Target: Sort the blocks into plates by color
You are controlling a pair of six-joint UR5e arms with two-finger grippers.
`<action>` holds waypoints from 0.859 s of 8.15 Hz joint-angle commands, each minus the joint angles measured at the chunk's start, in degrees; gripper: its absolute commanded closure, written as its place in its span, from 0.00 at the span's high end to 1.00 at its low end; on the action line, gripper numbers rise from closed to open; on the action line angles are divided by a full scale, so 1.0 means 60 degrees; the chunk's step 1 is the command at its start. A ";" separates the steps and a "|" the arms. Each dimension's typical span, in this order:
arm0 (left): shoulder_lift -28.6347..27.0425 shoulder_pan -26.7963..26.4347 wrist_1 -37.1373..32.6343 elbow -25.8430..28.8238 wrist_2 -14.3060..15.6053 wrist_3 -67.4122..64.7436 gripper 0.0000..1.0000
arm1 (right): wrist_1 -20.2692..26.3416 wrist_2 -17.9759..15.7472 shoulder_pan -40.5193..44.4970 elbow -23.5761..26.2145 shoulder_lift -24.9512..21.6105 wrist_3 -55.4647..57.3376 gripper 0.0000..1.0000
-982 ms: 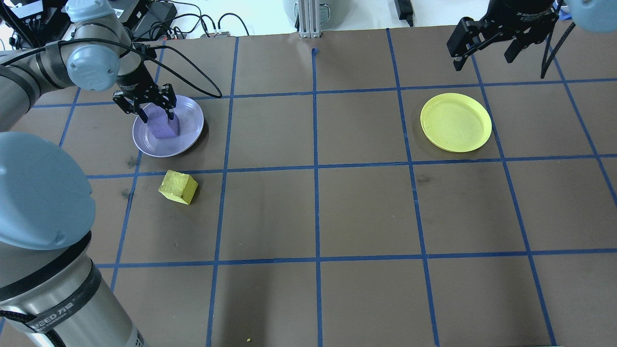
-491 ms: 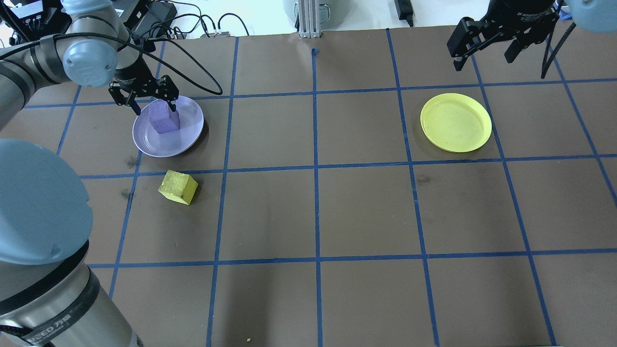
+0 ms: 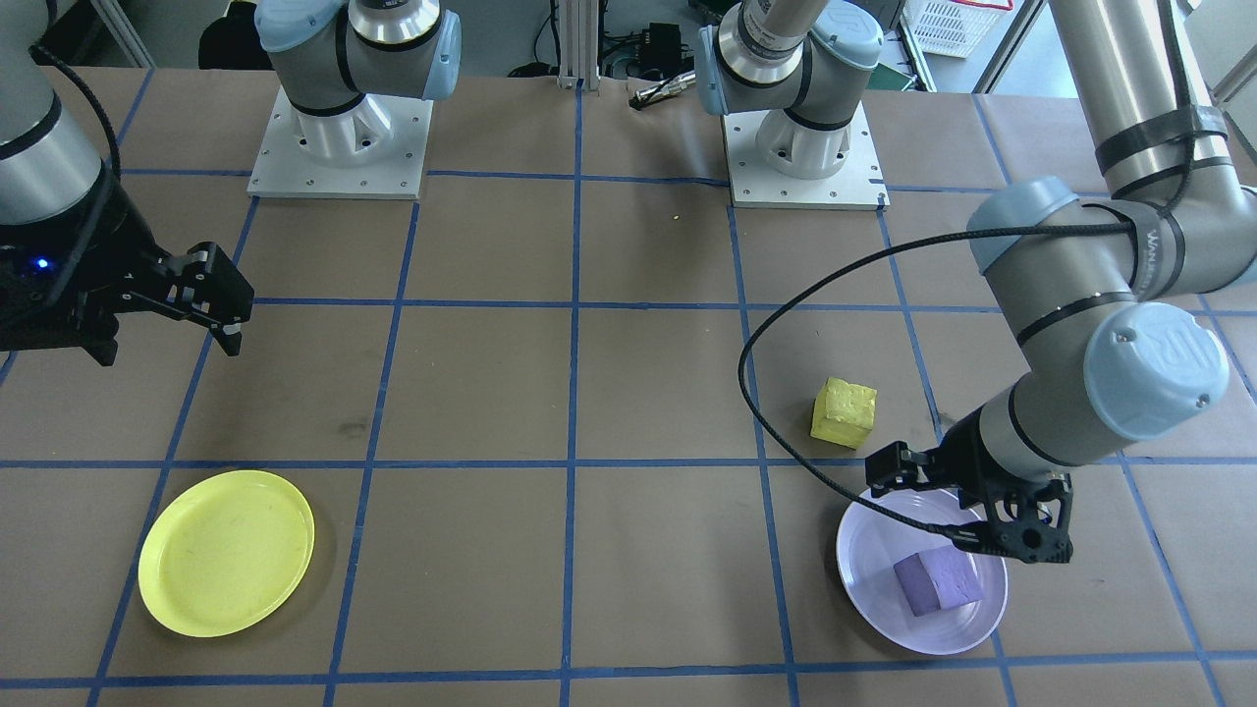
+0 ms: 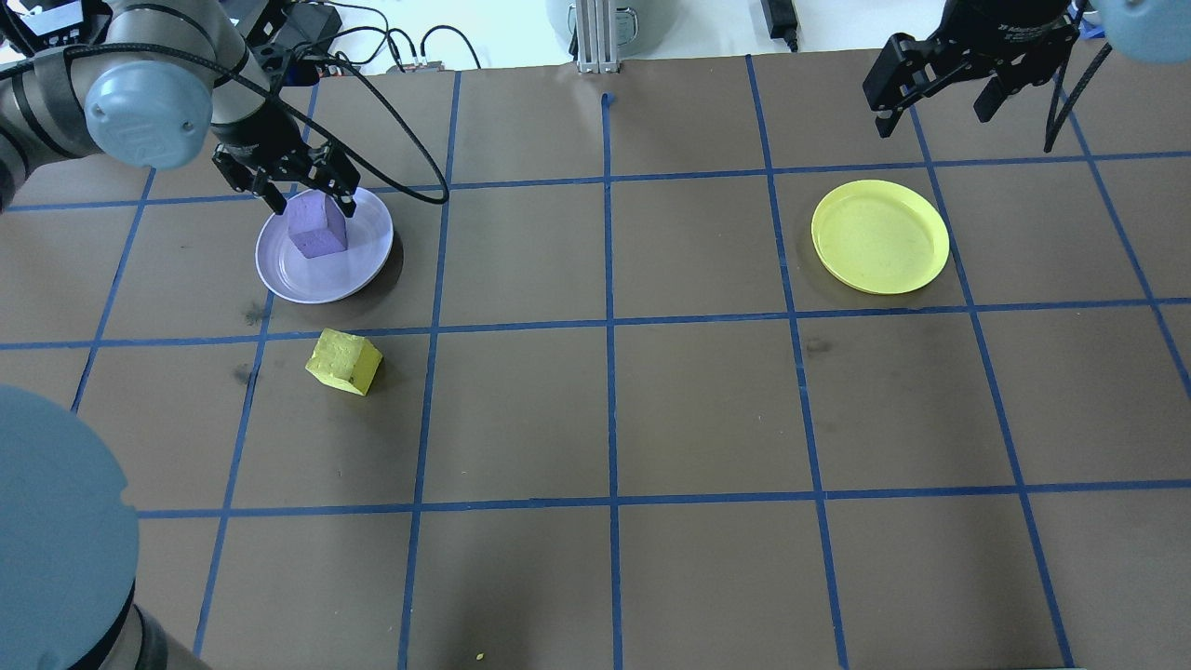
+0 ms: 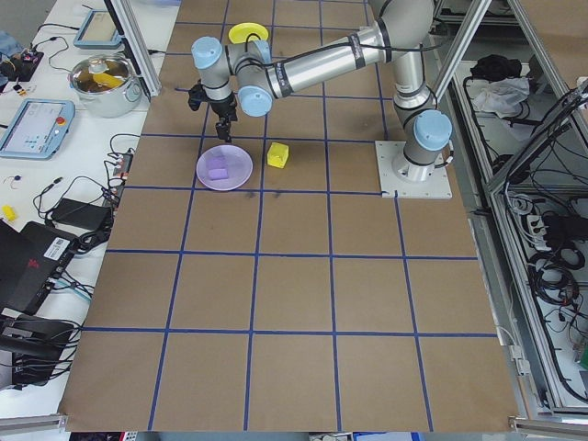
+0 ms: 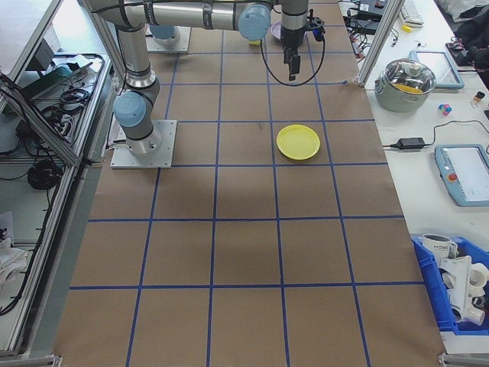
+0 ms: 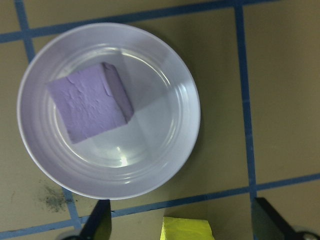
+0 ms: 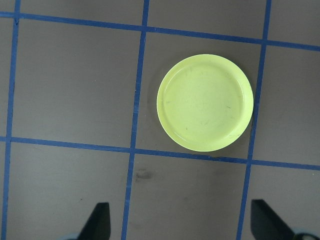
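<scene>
One purple block (image 4: 316,227) lies in the lavender plate (image 4: 363,265) beneath the wide, empty left pincer (image 4: 302,198).

The left gripper (image 4: 304,193) points straight down, fingers spread wide; the right gripper (image 4: 938,93) also hangs with fingers apart.

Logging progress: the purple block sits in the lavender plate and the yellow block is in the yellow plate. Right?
Half right. The purple block sits in the lavender plate, but the overhead view shows the yellow block on the table, and the yellow plate empty.
</scene>
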 commanded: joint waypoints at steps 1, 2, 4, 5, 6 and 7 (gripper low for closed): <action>0.0976 0.0040 0.0291 -0.1993 -0.0151 0.3223 1.00 | 0.0037 0.0000 0.0000 0.0000 0.0010 0.0015 1.00; 0.1021 0.0070 0.0380 -0.2420 -0.0122 0.3348 1.00 | 0.0139 0.0000 0.0014 0.0029 -0.0004 0.0015 1.00; 0.0804 0.0129 0.0410 -0.2687 -0.0150 0.2812 1.00 | -0.0020 0.0000 0.0000 0.0468 -0.0165 0.0059 1.00; 0.0802 0.0245 0.0381 -0.2833 -0.0165 0.1836 1.00 | -0.0021 0.0000 0.0014 0.0512 -0.0238 0.0059 1.00; 0.0787 0.0275 0.0395 -0.2936 -0.0136 0.1420 1.00 | -0.0021 0.0015 0.0000 0.0513 -0.0239 0.0073 1.00; 0.0773 0.0276 0.0381 -0.2966 -0.0122 0.1401 1.00 | -0.0035 -0.0029 0.0000 0.0527 -0.0224 0.0059 1.00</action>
